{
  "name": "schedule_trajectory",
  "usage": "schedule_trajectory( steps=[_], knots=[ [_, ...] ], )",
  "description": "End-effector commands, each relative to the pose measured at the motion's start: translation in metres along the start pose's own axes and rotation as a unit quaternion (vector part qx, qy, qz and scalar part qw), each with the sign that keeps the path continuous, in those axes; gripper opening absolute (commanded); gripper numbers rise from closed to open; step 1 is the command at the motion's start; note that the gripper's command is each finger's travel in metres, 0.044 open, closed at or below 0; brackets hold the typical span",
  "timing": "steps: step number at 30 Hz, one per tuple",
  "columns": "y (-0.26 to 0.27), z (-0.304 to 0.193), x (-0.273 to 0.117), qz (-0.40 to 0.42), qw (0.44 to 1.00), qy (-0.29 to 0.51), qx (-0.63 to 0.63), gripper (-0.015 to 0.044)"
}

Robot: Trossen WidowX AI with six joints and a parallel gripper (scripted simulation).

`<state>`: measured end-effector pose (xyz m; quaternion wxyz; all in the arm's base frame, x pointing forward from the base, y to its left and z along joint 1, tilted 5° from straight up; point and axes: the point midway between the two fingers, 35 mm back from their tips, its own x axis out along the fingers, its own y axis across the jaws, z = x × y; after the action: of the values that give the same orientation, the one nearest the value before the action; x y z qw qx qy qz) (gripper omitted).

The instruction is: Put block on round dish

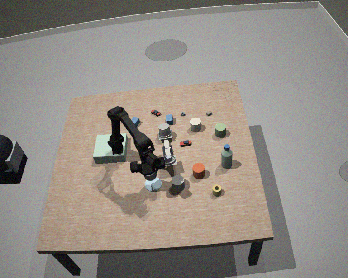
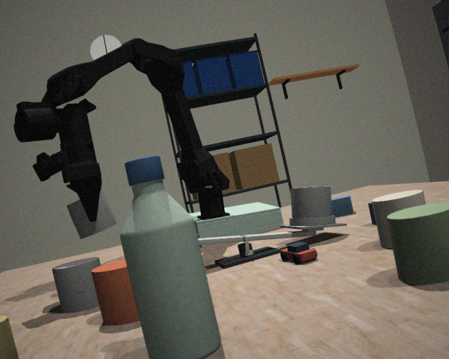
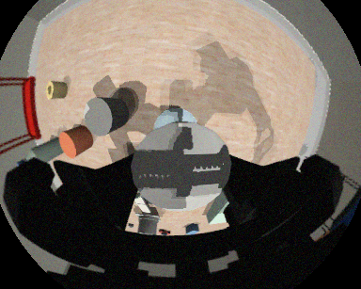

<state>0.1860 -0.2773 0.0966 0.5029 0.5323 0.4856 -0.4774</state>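
My gripper (image 2: 91,218) (image 3: 180,152) is shut on a grey cup (image 2: 106,215) (image 3: 209,140) and holds it tilted, high above the table. In the top view the cup appears over the back edge of the light blue round dish (image 1: 153,186) (image 3: 189,117); I cannot tell whether it is directly above. The other grey cup (image 1: 164,130) (image 2: 310,203) stands upright on the far end of the balance (image 1: 166,146) (image 2: 264,236). A small pale block (image 1: 168,157) shows inside the ring of the near pan. The bottle hides that pan in the exterior view.
A grey cylinder (image 1: 177,184) (image 2: 76,285) (image 3: 98,117) stands close right of the dish. An orange cylinder (image 1: 198,171) (image 3: 75,141), a bottle (image 1: 226,159) (image 2: 168,279) and a yellow ring (image 1: 216,193) stand farther right. A red toy car (image 1: 185,143) (image 2: 298,254) is beside the balance.
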Motion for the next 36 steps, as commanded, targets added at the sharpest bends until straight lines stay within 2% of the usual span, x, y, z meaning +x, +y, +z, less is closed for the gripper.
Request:
schedule_trajectory(
  steps=[1,10,15,22,36],
  knots=[
    [-0.029,0.011,0.010,-0.002,1.000,-0.003,-0.001,0.0000],
    [-0.102,0.024,0.037,-0.003,1.000,-0.003,-0.001,0.0000],
    [-0.103,0.025,0.043,-0.003,1.000,-0.003,-0.001,0.0000],
    [-0.103,0.024,0.076,-0.003,1.000,-0.003,-0.001,0.0000],
    [-0.103,0.024,0.090,-0.003,1.000,-0.003,-0.001,0.0000]
  ],
)
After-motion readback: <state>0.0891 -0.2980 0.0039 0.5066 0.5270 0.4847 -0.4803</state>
